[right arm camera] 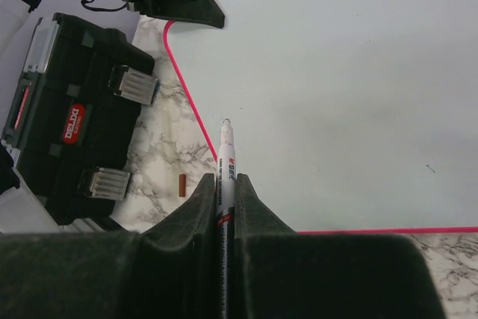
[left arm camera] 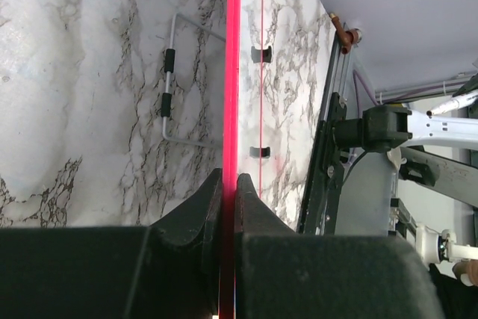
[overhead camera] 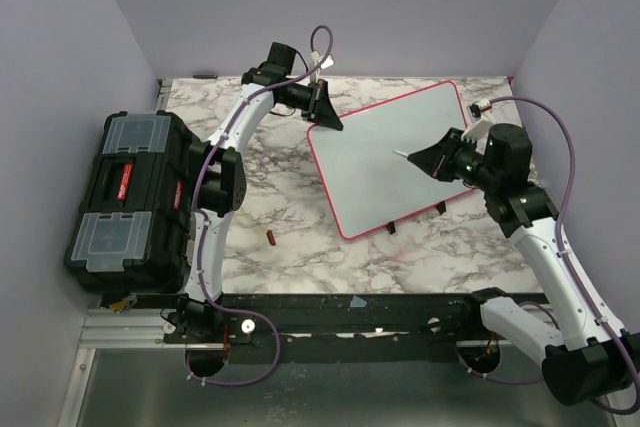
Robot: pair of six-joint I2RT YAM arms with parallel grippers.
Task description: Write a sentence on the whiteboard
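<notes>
– Two claws were busy. How was the left claw (overhead camera: 325,112)?
– Clamped on the board's (overhead camera: 390,157) pink rim, which ran straight out from between its jaws. The board was tilted, stretching from there toward the right claw (overhead camera: 425,160).
– And that one?
– Closed tight on a pen (right arm camera: 225,156), tip out ahead of its fingers, over the board's middle. I couldn't tell whether it touched. No ink showed.
– What could have failed?
– That thin rim pinch. Pen pressure might have pivoted the board and smeared strokes. The pen might also have slid back through the jaws.
</notes>
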